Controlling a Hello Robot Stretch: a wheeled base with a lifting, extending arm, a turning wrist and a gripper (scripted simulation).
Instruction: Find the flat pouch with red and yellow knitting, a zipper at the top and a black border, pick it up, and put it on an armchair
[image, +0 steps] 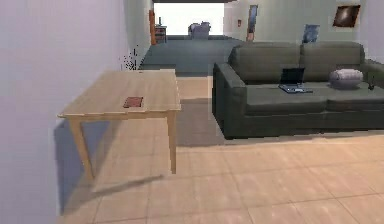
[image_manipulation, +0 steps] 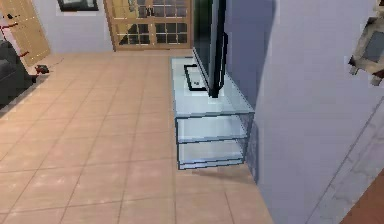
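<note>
The small reddish flat thing (image: 132, 102) on the wooden table (image: 100, 100) is probably a soft, light pouch, best taken at one edge; I cannot tell the state of the gripper.

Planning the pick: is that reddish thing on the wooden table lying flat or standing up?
Lying flat: the reddish thing is a low patch flush on the wooden table, with no visible height.

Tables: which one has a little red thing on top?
The wooden table in the forward view: a flat reddish thing lies on it. The glass stand bears a black screen.
</note>
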